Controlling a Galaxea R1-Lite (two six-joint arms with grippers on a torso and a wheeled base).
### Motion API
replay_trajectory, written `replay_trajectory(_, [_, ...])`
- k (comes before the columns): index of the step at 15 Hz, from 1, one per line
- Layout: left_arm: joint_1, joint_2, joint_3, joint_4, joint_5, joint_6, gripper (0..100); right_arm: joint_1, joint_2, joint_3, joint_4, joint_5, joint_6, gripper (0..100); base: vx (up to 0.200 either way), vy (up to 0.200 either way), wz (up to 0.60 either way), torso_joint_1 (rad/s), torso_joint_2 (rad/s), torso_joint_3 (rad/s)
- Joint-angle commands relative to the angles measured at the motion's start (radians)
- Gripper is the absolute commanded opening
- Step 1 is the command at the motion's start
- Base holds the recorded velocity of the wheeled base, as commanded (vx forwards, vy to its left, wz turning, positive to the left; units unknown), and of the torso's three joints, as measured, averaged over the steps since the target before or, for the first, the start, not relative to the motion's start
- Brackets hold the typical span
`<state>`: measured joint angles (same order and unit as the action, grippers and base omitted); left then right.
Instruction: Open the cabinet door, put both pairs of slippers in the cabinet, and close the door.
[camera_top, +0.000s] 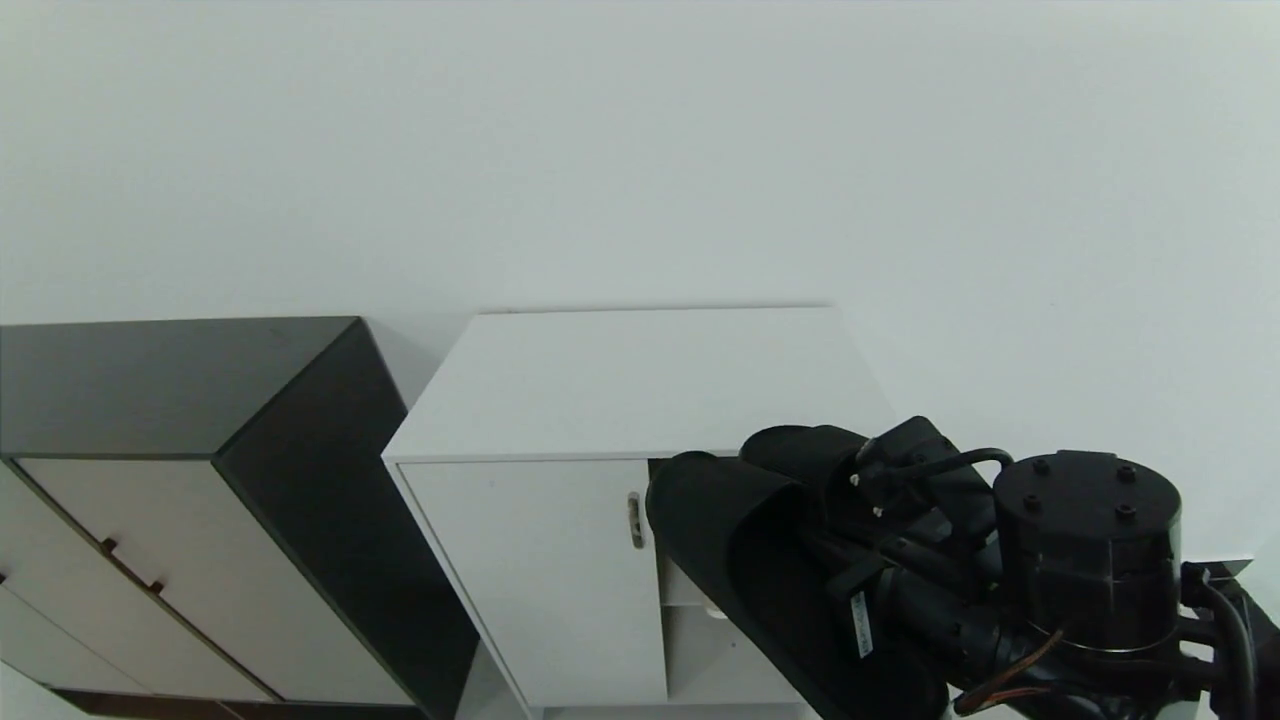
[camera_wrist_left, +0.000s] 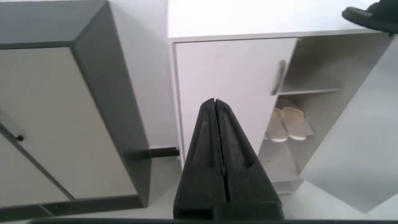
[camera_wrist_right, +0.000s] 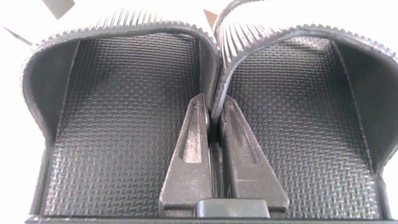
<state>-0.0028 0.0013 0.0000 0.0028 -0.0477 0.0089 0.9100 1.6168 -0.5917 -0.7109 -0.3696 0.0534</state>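
Right end effector (camera_wrist_right: 214, 102) clenched on black slippers (camera_top: 735, 520), lower right — fronting open cabinet (camera_top: 620, 380); white slippers (camera_wrist_left: 289, 122) shelved; left end effector (camera_wrist_left: 216, 102) clenched, empty.

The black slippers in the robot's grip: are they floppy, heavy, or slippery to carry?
Probably fairly stiff: the black slippers hold their arched shape though the fingers pinch only their adjoining side walls. Likely light, since that one pinch carries both. The dimpled insoles and ribbed rims suggest grippy rubber.
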Motion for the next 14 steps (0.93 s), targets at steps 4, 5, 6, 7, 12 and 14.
replay_trajectory(4, [0.0, 0.0, 0.0, 0.0, 0.0, -0.001, 0, 0.001, -0.002, 0.001, -0.002, 0.0, 0.002, 0, 0.0, 0.0, 0.0, 0.0, 0.0, 0.0])
replay_trajectory(5, [0.0, 0.0, 0.0, 0.0, 0.0, -0.001, 0, 0.001, -0.002, 0.001, -0.002, 0.0, 0.002, 0, 0.0, 0.0, 0.0, 0.0, 0.0, 0.0])
replay_trajectory(6, [0.0, 0.0, 0.0, 0.0, 0.0, -0.003, 0, 0.0, -0.002, 0.003, -0.004, 0.0, 0.002, 0, 0.0, 0.0, 0.0, 0.0, 0.0, 0.0])
replay_trajectory(7, [0.0, 0.0, 0.0, 0.0, 0.0, -0.003, 0, 0.001, -0.005, 0.003, -0.002, 0.003, 0.003, 0, 0.0, 0.0, 0.0, 0.0, 0.0, 0.0])
replay_trajectory(12, [0.0, 0.0, 0.0, 0.0, 0.002, -0.004, 0, 0.001, -0.037, 0.067, -0.004, 0.078, -0.061, 0, 0.0, 0.0, 0.0, 0.0, 0.0, 0.0])
replay_trajectory(14, [0.0, 0.0, 0.0, 0.0, 0.002, -0.004, 0, 0.001, -0.037, 0.069, -0.004, 0.081, -0.064, 0, 0.0, 0.0, 0.0, 0.0, 0.0, 0.0])
